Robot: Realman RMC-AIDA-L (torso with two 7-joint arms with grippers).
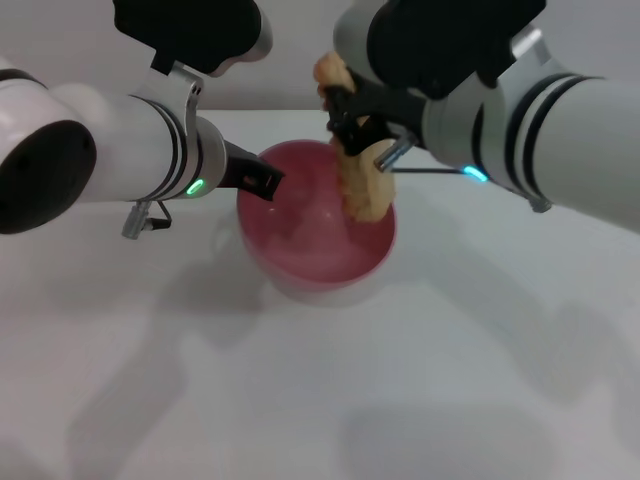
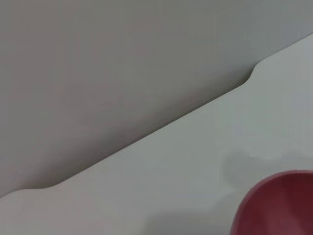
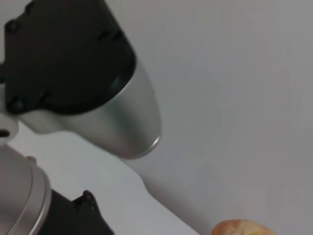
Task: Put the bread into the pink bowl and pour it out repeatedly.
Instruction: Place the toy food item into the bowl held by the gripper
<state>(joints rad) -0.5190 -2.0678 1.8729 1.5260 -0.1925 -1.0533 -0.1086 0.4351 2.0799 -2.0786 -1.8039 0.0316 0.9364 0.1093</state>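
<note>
The pink bowl (image 1: 310, 240) stands on the white table in the middle of the head view. My left gripper (image 1: 263, 183) is at its left rim and is shut on the rim. My right gripper (image 1: 352, 125) is above the bowl's right side, shut on the bread (image 1: 366, 190). The bread hangs nearly upright, its lower end inside the bowl against the right wall and its upper end sticking up above the fingers. The bowl's rim shows in the left wrist view (image 2: 283, 205). One end of the bread shows in the right wrist view (image 3: 242, 227).
The white table (image 1: 320, 400) stretches toward me in front of the bowl. Its far edge meets a grey wall (image 2: 122, 73) just behind the bowl. My left arm (image 3: 73, 73) fills part of the right wrist view.
</note>
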